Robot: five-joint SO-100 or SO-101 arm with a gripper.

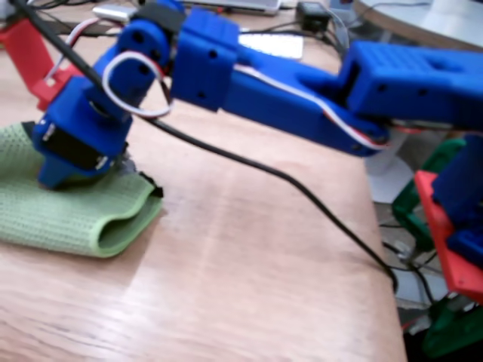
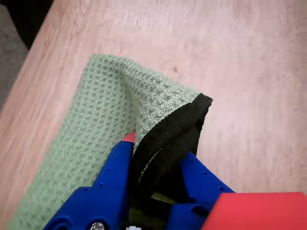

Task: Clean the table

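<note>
A folded green waffle-weave cloth (image 1: 68, 215) lies on the reddish-brown wooden table (image 1: 249, 249) at the left of the fixed view. My blue gripper (image 1: 113, 170) comes down onto the cloth's right part. In the wrist view the gripper (image 2: 160, 151) is shut on the cloth (image 2: 100, 110) at its black hem (image 2: 177, 124), which bunches up between the two blue fingers. A red tip shows on the left finger (image 2: 128, 139). Bare table (image 2: 240, 57) lies beyond the cloth.
A black cable (image 1: 302, 188) crosses the table from the arm to the right edge. At the back are a red part (image 1: 26, 45), a white keyboard-like object (image 1: 272, 45) and a pale grey round table top (image 1: 423, 19). Red and green parts (image 1: 453, 256) stand beyond the right edge.
</note>
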